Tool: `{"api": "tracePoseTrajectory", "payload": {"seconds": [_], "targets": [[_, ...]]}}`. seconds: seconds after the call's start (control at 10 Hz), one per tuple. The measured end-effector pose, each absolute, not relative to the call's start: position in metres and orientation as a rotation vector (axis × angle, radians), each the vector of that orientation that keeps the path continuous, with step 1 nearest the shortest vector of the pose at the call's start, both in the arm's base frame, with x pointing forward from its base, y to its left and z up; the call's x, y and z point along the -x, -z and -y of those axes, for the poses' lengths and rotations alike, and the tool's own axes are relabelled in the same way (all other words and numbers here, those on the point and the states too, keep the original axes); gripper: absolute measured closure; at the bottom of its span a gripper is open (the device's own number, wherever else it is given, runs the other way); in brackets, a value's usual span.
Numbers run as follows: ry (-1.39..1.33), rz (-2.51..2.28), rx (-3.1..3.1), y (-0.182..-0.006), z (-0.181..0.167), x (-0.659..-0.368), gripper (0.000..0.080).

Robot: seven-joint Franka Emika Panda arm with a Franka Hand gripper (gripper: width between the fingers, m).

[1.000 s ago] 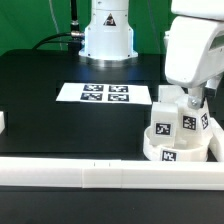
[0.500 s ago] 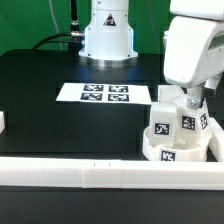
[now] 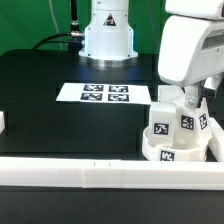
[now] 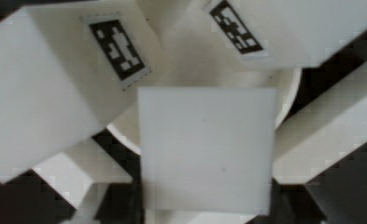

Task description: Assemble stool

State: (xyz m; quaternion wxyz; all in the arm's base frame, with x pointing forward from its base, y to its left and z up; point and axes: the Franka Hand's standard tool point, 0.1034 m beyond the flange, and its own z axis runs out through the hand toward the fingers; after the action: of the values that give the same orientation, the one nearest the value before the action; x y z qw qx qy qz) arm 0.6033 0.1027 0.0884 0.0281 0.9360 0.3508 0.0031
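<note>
A: Where is the stool sitting?
B: The seat is lying at about 4 o'clock on the black counter, touching the white border rail. Legs are standing upright on it, tags facing out.
A: Tool state?
B: The tool is hanging directly over the legs; it is partly open. In the wrist view, a leg is filling the centre.
A: Marker board?
B: The marker board is lying at 12 o'clock, apart from the seat
</note>
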Motion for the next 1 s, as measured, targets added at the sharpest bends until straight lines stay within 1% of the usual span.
{"api": "tracePoseTrajectory", "payload": {"seconds": [0.2,0.4,1.0], "targets": [[-0.012,-0.762,-2.992,-0.0874,-0.1036,-0.6019,0.0471],[0.053,-0.265,-3.110,-0.0871,-0.1061,-0.5951,0.0470],[0.057,0.368,-3.095,-0.0867,-0.1075,-0.5946,0.0469]]}}
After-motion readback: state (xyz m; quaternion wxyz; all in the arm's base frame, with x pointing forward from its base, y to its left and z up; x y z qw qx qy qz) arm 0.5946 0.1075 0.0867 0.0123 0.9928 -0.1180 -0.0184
